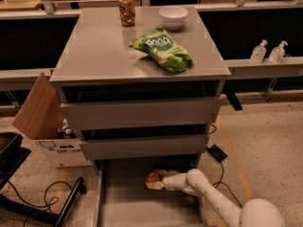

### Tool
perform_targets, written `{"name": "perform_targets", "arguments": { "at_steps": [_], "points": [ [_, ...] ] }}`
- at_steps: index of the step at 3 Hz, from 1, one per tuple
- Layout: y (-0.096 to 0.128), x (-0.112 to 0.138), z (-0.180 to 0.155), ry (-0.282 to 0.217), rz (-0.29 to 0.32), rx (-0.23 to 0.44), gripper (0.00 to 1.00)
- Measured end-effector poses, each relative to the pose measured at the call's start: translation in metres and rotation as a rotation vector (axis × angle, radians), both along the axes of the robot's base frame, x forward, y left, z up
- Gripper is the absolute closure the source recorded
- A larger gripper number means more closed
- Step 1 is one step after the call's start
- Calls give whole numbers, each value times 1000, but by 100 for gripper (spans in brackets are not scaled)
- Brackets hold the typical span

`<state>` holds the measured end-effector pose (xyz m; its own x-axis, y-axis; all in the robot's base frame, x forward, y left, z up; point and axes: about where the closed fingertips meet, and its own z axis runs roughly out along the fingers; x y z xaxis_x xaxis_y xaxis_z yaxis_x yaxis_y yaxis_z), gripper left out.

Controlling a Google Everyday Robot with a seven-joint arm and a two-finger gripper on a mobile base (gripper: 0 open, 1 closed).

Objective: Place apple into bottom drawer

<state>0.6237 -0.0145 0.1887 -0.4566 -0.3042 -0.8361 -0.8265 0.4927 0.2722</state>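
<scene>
The bottom drawer is pulled out at the foot of the grey cabinet, its flat floor and low side walls showing. My white arm reaches in from the lower right. My gripper is low inside the drawer near the middle of its back. The small red-orange apple sits between the fingers, close to the drawer floor. Whether it rests on the floor I cannot tell.
Two flat-fronted grey drawers stand above. The cabinet top holds a green chip bag, a white bowl and a can. A cardboard box stands at the left, cables and a black base at the lower left.
</scene>
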Motion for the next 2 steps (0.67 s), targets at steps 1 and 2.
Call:
{"name": "perform_targets", "arguments": {
  "at_steps": [1,2],
  "points": [
    [3,-1,-1,2,3,2,51],
    [5,-2,-1,3,7,3,28]
  ]
}}
